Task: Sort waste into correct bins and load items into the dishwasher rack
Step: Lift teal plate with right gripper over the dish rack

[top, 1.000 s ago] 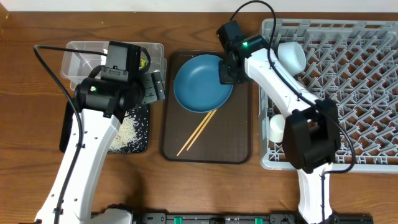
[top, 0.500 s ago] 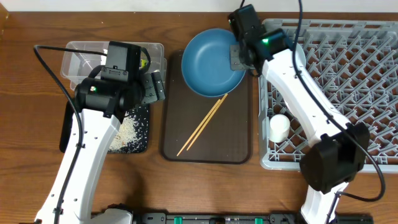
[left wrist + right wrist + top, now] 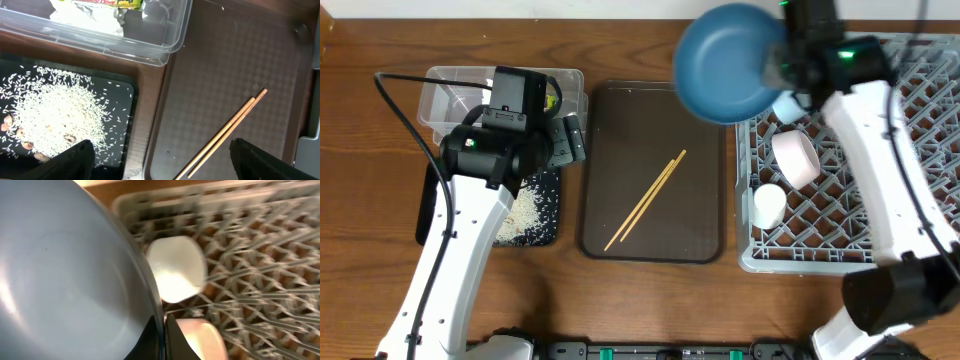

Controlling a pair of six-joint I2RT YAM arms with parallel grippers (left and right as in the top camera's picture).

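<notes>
My right gripper [image 3: 782, 72] is shut on the rim of the dark blue plate [image 3: 728, 60] and holds it up, tilted, over the left edge of the grey dishwasher rack [image 3: 910, 130]. The right wrist view shows the jaws [image 3: 164, 336] pinching the plate [image 3: 65, 280]. In the rack lie a white bowl partly under the plate, a pale bowl, and a small white cup [image 3: 769, 205]. The chopsticks [image 3: 646, 199] lie on the brown tray [image 3: 610, 120]. My left gripper [image 3: 567, 139] is open and empty above the tubs, its jaws [image 3: 172, 165] wide apart.
The clear tub [image 3: 445, 85] holds tissue [image 3: 85, 15] and the snack wrapper [image 3: 100, 2]. The black tub [image 3: 548, 225] holds rice scraps [image 3: 50, 115]. The rack fills the right side, and the tray sits in the middle.
My right gripper has lifted the blue plate off the brown tray and carried it up and right to the rack's edge. The pale bowl in the rack has come into view. The left arm has not moved.
</notes>
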